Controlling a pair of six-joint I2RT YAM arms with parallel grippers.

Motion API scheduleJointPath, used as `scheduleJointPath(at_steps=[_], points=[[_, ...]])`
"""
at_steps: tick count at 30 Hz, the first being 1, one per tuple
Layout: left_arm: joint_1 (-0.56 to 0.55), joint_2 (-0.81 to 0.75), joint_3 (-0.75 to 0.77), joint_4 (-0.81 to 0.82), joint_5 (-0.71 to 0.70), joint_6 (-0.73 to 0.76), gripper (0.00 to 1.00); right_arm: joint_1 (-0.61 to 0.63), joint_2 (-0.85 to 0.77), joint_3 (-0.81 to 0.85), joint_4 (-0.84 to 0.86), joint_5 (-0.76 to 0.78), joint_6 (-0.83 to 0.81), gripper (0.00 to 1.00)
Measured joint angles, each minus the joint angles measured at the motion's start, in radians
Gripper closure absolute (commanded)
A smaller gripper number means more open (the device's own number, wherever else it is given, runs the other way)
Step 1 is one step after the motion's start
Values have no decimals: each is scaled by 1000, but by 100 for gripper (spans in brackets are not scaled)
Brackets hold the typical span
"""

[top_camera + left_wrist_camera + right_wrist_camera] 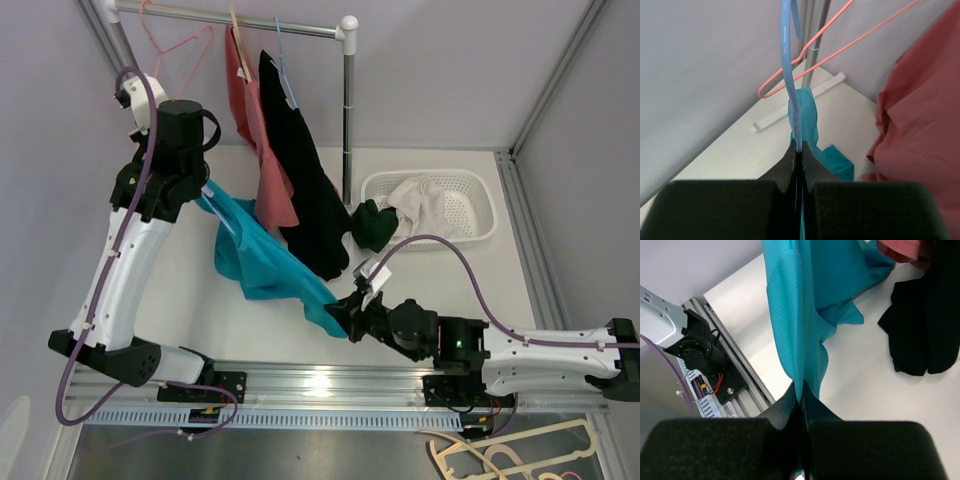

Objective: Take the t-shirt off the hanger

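Right wrist, teal mesh-knit t-shirt (795, 315), hanging in soft folds

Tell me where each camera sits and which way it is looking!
Top external: above and behind the arms, looking down on the table, clothes rail and white basket; the left arm and right arm both show.
Left wrist: on the left arm, looking along its shut jaws, up the blue hanger they pinch, toward the wall.
Right wrist: on the right arm, looking along its shut jaws, over the teal t-shirt they pinch.
Shared: all three views see the teal t-shirt.
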Motion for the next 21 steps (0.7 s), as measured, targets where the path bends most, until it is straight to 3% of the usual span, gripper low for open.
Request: scheduleJointPath(at_steps=[4, 11, 18, 21], points=[[-7, -3, 62, -48, 85, -24, 99, -7, -13, -26, 13, 8, 11, 100], [-74, -72, 49, -100, 247, -71, 99, -106, 328, 166, 71, -59, -70, 100], [-74, -407, -216, -87, 523, -45, 99, -218, 546, 491, 109, -156, -151, 100], [-74, -505, -219, -155, 626, -12, 99, -266, 579, 560, 116, -184, -160, 100]])
